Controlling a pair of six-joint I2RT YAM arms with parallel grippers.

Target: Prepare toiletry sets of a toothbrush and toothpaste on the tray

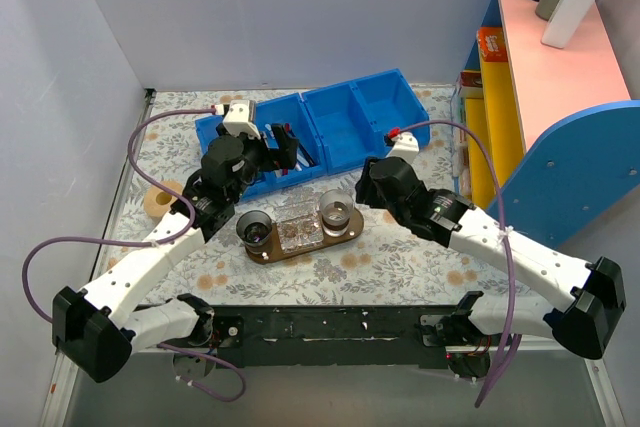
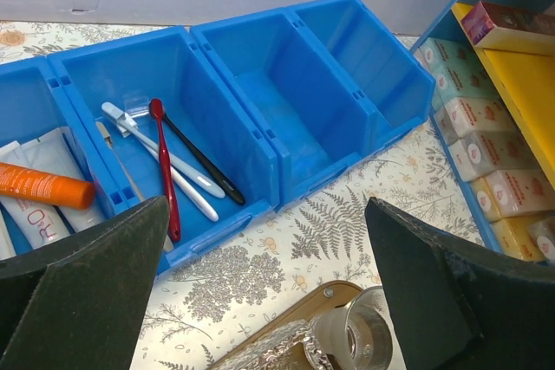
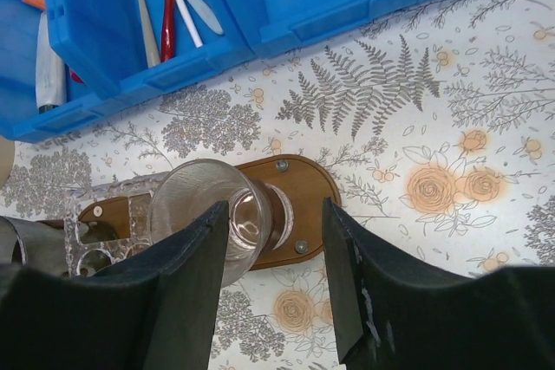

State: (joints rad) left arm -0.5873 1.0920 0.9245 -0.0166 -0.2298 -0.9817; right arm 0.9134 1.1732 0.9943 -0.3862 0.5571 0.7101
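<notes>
The left gripper (image 2: 267, 240) has its jaws spread wide, with nothing between them. The toothbrush (image 2: 165, 153) lies beyond the left finger and inboard of its tip, flat on the floor of a blue bin (image 2: 260, 119). It lies slantwise beside a second white brush, a red brush (image 2: 165, 181) and a dark one (image 2: 205, 162). The toothpaste (image 2: 48, 216) is outboard of the left finger, in the next bin along, with an orange tube (image 2: 43, 186) lying across it. The tray (image 2: 286, 322) sits under and just behind the gap between these jaws, with a glass (image 2: 351, 335) standing on it.

The left arm reaches forward from its base, wrist raised over the bins, fingers pointing nearly level, ahead and inward.

The right gripper (image 3: 276, 214) is also parted, about a glass's width. The tray's rounded end lies right below the gap. The same glass (image 3: 204, 205) stands on the tray against the left finger, partly hidden by it; I cannot tell whether they touch. The right arm stretches inward from its base, elbow low, wrist tipped down over that end of the tray.
</notes>
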